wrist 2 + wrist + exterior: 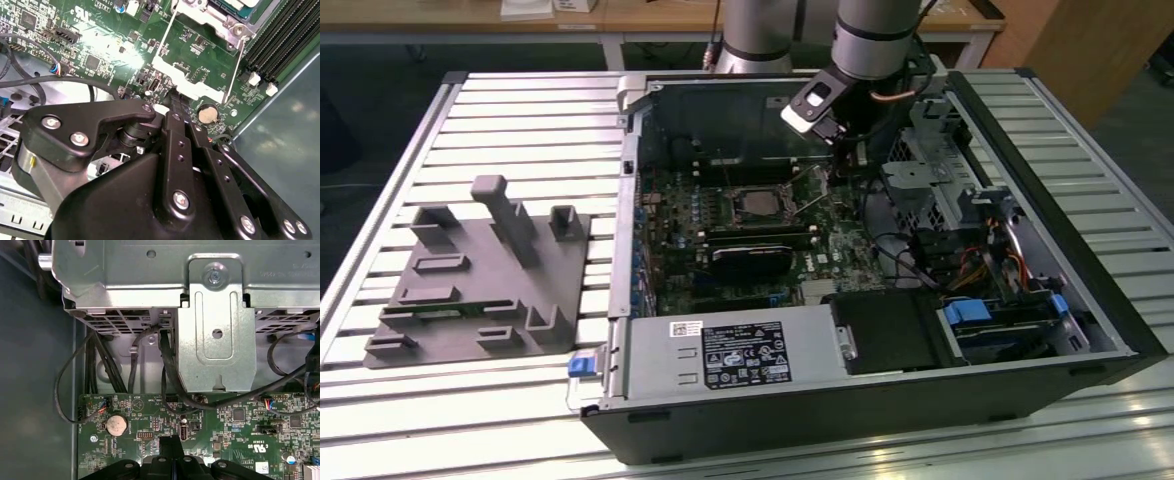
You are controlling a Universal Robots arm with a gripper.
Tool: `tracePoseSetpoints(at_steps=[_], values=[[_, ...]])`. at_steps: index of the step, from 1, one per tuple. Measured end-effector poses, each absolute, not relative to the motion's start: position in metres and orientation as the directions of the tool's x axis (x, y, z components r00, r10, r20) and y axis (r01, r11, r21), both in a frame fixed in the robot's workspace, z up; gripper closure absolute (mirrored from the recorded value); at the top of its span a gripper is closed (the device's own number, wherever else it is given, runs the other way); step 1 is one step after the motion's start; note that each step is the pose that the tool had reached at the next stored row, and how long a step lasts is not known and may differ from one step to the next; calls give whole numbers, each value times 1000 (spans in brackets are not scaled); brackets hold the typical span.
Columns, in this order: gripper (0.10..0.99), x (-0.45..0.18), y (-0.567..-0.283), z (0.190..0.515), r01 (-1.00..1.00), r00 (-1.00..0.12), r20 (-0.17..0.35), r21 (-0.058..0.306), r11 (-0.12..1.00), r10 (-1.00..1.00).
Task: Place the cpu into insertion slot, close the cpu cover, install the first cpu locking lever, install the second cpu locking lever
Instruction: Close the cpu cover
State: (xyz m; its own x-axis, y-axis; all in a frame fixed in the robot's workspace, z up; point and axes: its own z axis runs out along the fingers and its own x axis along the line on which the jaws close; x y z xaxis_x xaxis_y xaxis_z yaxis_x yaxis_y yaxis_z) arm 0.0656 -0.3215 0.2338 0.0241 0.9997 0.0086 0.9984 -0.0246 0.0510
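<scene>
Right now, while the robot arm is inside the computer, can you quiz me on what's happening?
1. True or false: the metal cover stands open, swung up off the socket.
2. Which is the gripper nearest? A) the grey tray B) the metal cover's edge C) the big sticker
3. Fill in: a round silver ____ sits on the green board.
Key: 1 true; 2 B; 3 battery.
</scene>
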Motion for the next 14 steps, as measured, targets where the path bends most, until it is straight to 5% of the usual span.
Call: tracePoseSetpoints(at_steps=[4, 14], values=[[980, 66, -321, 233, 1000, 25, 7, -7, -25, 1000], [980, 60, -321, 233, 1000, 25, 8, -11, -24, 1000]])
